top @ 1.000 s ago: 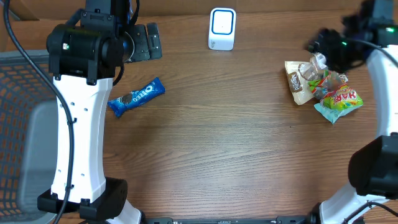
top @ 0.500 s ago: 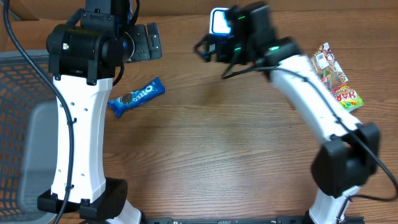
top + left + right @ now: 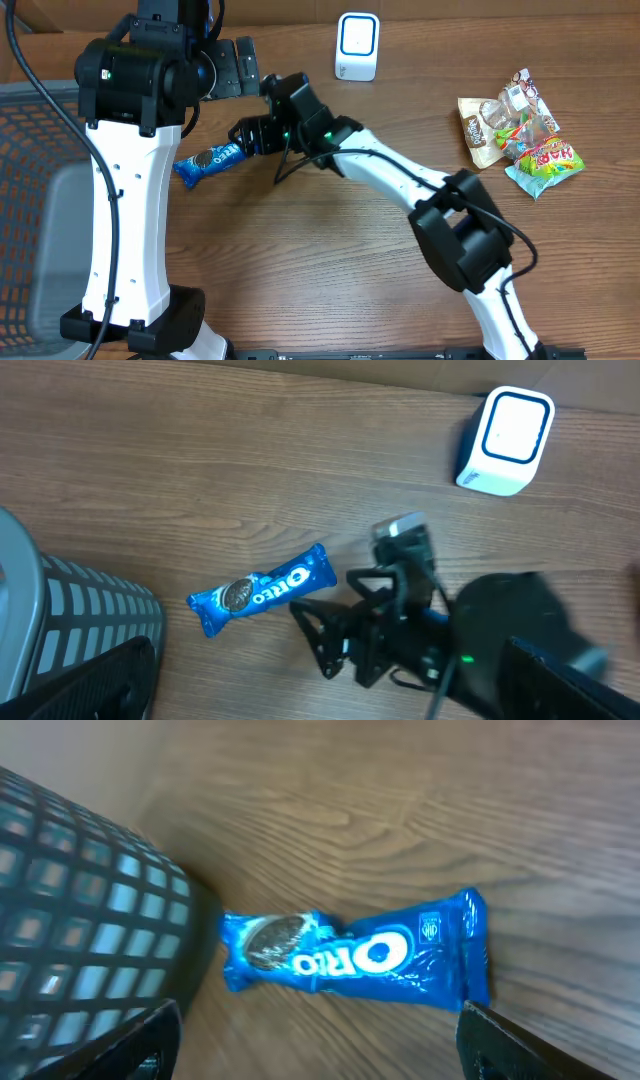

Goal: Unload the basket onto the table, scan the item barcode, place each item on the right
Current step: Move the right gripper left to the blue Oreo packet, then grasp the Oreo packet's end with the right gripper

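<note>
Table (image 3: pixel 330 250): is carrying everything.
Mesh basket (image 3: pixel 30 200): is sitting near the packet's cookie end; a sideways nudge could be shoving the packet against its wall.
Right gripper (image 3: pixel 320 1045): is hanging over the packet, jaws spread wide, empty.
Left gripper (image 3: pixel 233 66): is hanging nearby, fingers apart, empty.
Barcode scanner (image 3: pixel 357 46): is standing well apart at the far edge.
Oreo packet (image 3: pixel 218 156): is lying flat, logo up; the barcode is likely underneath, so a scan could be failing without a flip.
</note>
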### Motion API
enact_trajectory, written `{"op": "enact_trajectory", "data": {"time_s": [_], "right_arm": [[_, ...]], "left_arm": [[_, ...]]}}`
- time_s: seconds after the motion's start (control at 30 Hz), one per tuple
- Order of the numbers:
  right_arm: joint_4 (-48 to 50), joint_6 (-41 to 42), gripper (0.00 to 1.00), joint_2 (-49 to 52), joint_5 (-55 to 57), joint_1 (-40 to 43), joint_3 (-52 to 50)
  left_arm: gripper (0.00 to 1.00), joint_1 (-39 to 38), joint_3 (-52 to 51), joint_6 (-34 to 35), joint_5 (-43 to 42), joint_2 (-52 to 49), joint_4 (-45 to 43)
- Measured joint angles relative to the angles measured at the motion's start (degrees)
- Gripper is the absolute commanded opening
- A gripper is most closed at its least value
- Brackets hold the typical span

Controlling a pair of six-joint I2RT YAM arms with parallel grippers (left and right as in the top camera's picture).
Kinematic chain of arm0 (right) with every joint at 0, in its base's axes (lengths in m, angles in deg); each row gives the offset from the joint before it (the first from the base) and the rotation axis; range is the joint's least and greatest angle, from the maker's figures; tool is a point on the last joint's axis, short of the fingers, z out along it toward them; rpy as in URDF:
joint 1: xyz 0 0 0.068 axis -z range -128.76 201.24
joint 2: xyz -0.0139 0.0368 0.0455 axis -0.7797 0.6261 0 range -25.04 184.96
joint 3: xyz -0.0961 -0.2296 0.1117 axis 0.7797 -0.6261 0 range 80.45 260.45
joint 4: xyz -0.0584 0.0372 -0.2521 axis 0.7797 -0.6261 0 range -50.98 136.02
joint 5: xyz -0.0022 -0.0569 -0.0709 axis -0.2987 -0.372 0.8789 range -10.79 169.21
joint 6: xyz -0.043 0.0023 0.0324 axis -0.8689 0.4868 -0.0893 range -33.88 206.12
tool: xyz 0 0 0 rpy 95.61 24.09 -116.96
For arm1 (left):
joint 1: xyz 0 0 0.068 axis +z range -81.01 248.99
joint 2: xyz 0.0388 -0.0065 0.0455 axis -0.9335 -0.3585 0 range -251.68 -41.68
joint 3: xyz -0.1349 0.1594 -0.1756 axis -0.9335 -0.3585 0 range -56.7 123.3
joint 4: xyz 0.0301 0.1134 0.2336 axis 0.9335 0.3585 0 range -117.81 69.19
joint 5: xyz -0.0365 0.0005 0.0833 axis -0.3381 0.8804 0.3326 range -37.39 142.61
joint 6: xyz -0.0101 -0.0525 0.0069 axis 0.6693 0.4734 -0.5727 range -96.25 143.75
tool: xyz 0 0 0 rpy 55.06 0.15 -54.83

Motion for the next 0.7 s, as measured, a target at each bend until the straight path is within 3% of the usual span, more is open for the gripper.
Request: {"op": "enact_trajectory", "data": {"time_s": [0.5,0.7], "right_arm": [[11.50,0.09,0.66,9.35,11.15,-4.42,-0.11],[16.87,0.02,0.65,12.63,16.76,-4.39,-0.09]], "left_arm": [[1.00,0.00,0.02,0.00,0.00,0.00,0.00],[1.00,0.00,0.00,0.00,0.00,0.00,0.00]]}}
